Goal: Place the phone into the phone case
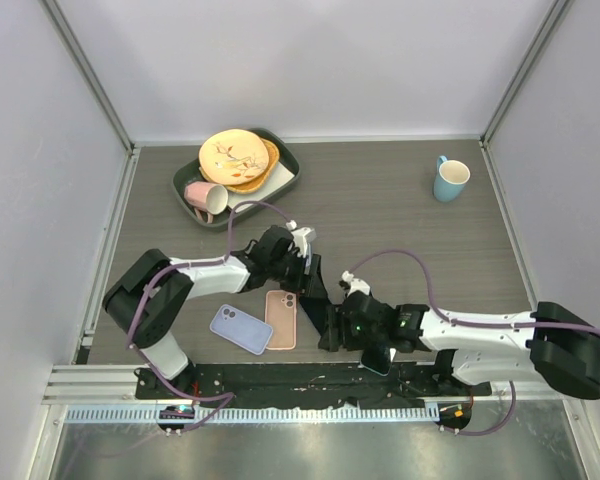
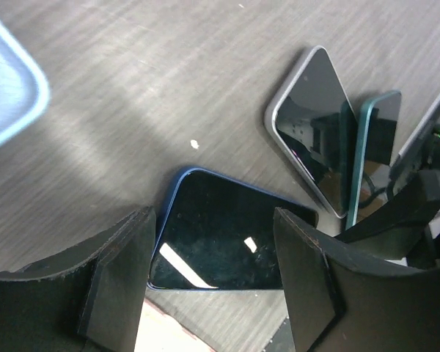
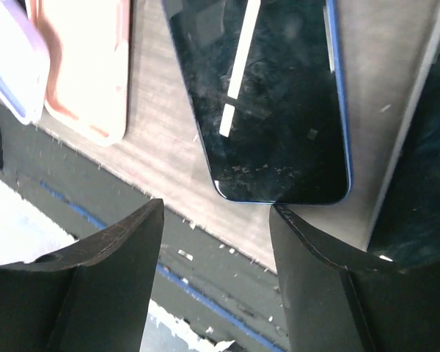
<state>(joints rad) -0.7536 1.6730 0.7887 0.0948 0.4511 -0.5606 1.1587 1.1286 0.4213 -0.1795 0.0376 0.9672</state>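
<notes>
Left gripper [image 2: 214,238]: jaws released, nothing between the pads. They stand astride the blue-edged phone [image 2: 227,242], which lies flat, screen up. We cannot tell from this view whether the fingers cross its width or its length.

Right gripper [image 3: 216,213]: jaws also spread, nothing held. The phone's short end sits just ahead of its mouth, offset toward one finger. The long axis runs straight away from the jaws, toward the far edge.

The phone is close to the near edge of the tabletop, about midway along it. From overhead both grippers cover most of it.

The pink case [image 3: 88,66] lies just beside the phone on the left-edge side. Its long axis is roughly parallel to the phone's, with a strip of bare wood between. Its rim reads as raised, so we judge the open side is up.

The lavender phone [image 1: 242,328] overlaps the case's left side, skewed, toward the near left corner. It may be a case instead.

Three more handsets lie on the phone's right-edge side: a silver phone [image 2: 312,125], a teal-edged phone [image 2: 370,143] and one more beyond.

Both arms are at the phone. The left is centred over it, the right at its end. The case is a short sideways carry toward the left edge, with little turning needed.
</notes>
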